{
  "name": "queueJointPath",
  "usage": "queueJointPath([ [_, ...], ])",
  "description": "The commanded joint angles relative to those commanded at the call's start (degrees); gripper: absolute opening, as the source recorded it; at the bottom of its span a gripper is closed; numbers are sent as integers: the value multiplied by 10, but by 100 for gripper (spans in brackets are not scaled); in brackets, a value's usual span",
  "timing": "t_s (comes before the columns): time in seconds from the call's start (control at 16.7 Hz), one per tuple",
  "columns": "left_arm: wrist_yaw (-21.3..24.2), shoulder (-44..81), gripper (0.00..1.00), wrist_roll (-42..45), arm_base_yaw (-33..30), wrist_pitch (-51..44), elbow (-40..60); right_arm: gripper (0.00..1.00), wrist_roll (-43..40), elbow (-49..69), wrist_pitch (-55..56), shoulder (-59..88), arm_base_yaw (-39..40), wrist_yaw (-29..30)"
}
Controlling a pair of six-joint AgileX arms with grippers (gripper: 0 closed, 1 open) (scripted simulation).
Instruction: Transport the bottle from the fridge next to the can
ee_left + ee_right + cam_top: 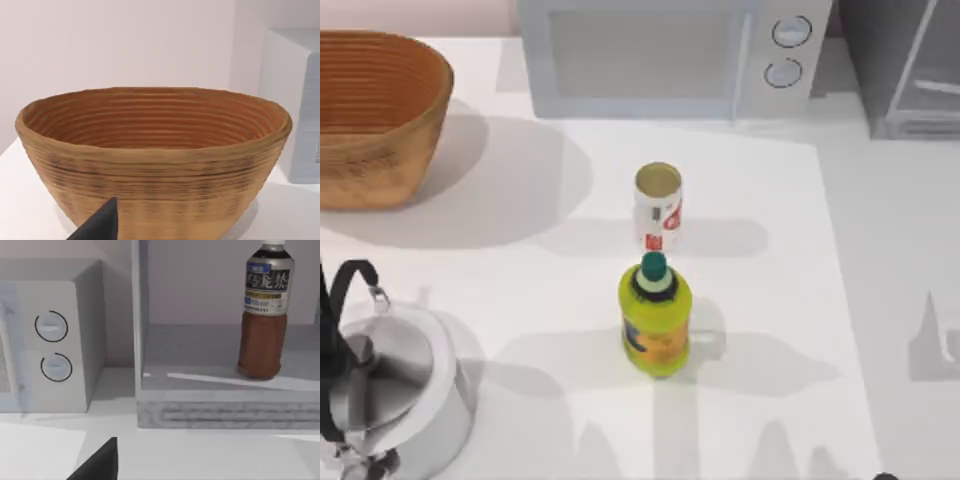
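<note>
A: Grippers first. Right one?
B: Right gripper point(100, 462) was a dark finger tip at the edge of the right wrist view, low over the white table point(770, 300), facing the fridge point(220, 410). Held nothing that I could see; couldn't tell how far apart the fingers were.
A: Left?
B: Left gripper point(97, 225), same story, one dark finger tip in front of the wicker basket point(150, 150). Spread not readable, nothing seen in it.
A: The bottle?
B: The bottle point(262, 315) stood upright on the fridge's grey floor, inside the frame, well apart from the right gripper. Reddish-brown body, dark label, white cap.
A: The can?
B: The can point(657, 205) stood mid-table, gold top, red markings. Just near of it stood a yellow-green bottle point(655, 320) with a teal cap, close, contact unclear.
A: Surroundings?
B: White microwave point(670, 55) at the far edge, two round dials on its right side; fridge at the far right just beside it. Basket at far left. Metal kettle point(390, 400) with a black handle at near left. Table plain white with soft shadows, a paler mat-like area under the can. Wall behind was blank, pale pinkish.
</note>
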Motion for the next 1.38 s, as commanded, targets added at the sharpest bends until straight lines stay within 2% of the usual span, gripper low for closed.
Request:
queueJointPath([
  [0.3,0,0,100,0,0,0,0,100,1,26,29,36,-7,-4],
  [0.54,0,0,100,0,0,0,0,100,3,107,117,168,-27,-21],
  [1.38,0,0,100,0,0,0,0,100,8,486,531,1031,-122,-107],
])
